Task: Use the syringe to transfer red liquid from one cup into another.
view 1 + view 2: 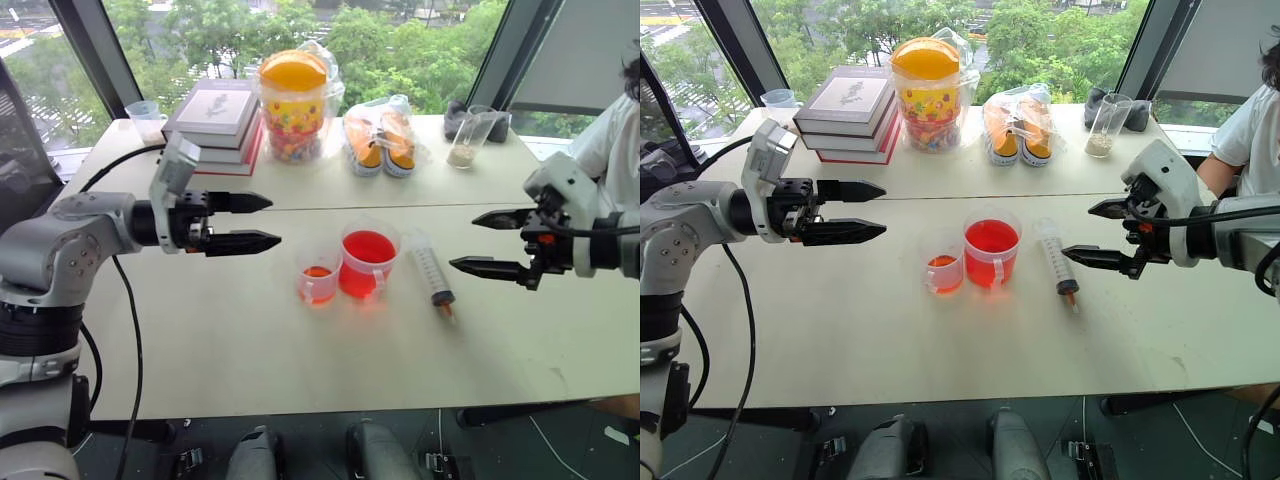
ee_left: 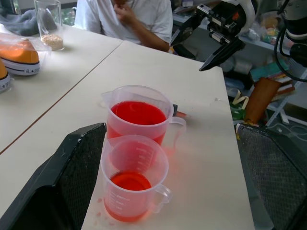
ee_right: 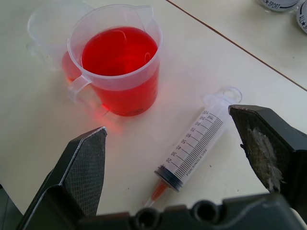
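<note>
Lying flat, clear ridged syringe (image 3: 192, 144), translucent cups

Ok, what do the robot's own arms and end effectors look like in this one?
Both arms are silver-grey metal shells with black joints. Each ends in a black end effector, left and right, with two tapered, pointed fingers; the wrist views show textured pads. Black cables run along both arms, and the right wrist has a small red-orange mark.

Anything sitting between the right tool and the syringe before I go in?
No. In the right eye view only bare table separates the open right tool from the syringe. The right wrist view shows the syringe lying flat, with nothing over it.
</note>
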You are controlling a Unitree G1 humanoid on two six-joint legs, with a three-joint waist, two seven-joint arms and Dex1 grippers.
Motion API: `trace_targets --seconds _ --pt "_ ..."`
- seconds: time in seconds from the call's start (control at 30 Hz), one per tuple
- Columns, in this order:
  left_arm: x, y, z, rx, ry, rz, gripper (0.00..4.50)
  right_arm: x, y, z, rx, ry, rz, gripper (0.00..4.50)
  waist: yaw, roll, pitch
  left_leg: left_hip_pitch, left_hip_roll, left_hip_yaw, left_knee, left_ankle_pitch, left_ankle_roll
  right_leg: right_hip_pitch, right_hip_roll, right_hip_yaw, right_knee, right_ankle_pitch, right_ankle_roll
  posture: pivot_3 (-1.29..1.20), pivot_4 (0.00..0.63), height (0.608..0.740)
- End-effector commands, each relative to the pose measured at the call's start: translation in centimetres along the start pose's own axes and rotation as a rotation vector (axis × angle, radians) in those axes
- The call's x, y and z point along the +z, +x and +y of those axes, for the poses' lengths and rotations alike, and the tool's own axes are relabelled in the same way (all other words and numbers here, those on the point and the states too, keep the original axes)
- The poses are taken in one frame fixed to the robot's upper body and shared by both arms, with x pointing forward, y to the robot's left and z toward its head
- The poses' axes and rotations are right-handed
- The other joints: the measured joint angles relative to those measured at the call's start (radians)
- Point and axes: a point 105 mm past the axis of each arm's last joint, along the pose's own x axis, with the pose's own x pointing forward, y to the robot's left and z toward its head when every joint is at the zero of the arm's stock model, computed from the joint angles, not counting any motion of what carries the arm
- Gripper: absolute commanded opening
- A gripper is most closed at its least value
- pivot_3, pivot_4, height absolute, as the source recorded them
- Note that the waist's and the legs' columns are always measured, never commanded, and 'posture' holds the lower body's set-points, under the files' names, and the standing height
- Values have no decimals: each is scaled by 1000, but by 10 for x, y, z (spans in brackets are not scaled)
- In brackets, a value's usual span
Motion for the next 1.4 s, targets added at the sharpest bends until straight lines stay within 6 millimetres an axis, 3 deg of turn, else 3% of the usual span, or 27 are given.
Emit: trace_targets --seconds 0.03,0.57,0.73,0.87,1.07,1.4 --pt "8 -3 -3 -6 42 -17 4500 9 -7 0 -28 -49 -14 4465 0 0 0 0 0 0 0 0 0 0 0 0 0 0 0 0 150 740" --pt "12 4 3 -25 72 -44 4500 7 -6 -8 -87 -54 -1 4465 6 0 0 0 0 0 0 0 0 0 0 0 0 0 0 0 150 740" --pt "10 6 5 -24 76 -46 4500 4 -4 -25 -139 -8 21 4465 17 0 0 0 0 0 0 0 0 0 0 0 0 0 0 0 150 740" --pt "8 12 4 -52 74 -46 4500 -4 -1 -39 -143 139 100 4465 21 0 0 0 0 1 1 0 0 0 0 0 0 -1 -2 0 150 740" --pt "5 16 3 -65 82 -47 4500 -27 34 -58 -120 445 264 4465 18 0 0 0 0 1 2 0 0 0 0 0 0 -1 -3 0 150 740" --pt "1 14 1 -37 85 -54 4500 -44 87 -71 -116 532 439 4465 18 0 0 -2 0 2 0 0 0 -3 1 0 1 1 1 0 150 740"
